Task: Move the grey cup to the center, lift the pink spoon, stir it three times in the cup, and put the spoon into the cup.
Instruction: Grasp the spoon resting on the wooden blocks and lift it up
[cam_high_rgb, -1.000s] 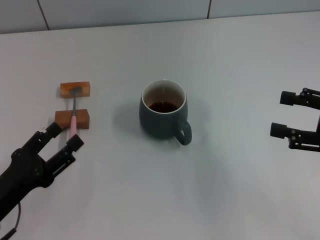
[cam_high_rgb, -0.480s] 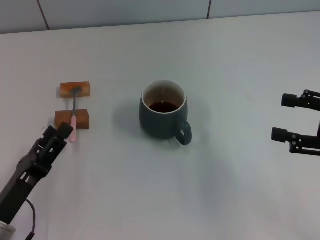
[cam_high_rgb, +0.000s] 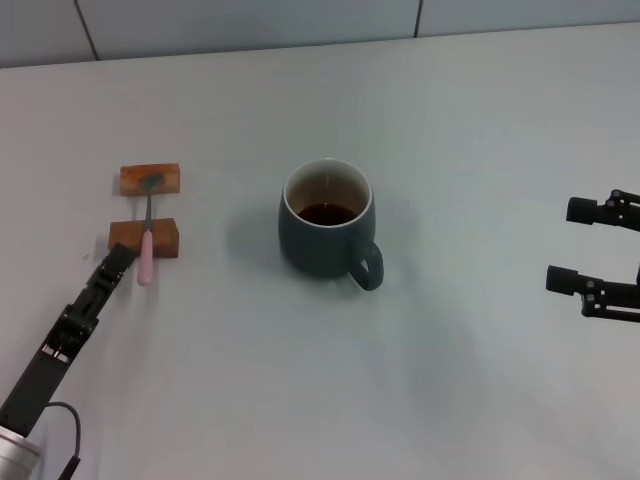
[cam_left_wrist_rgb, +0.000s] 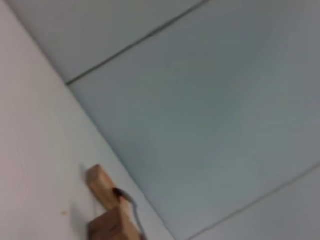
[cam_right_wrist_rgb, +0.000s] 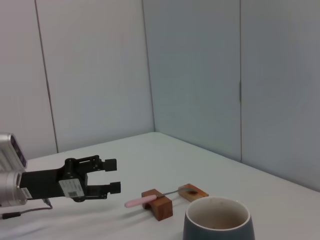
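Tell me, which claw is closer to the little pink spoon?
The left claw. It is open, just short of the pink spoon's handle end, which rests on two wooden blocks. The right claw is open too, far away past the grey cup.

We see the left gripper (cam_high_rgb: 118, 262) low at the near left, turned edge-on, fingers parted per the right wrist view (cam_right_wrist_rgb: 113, 175). The right gripper (cam_high_rgb: 580, 245) hovers far right, 2 fingers spread apart.
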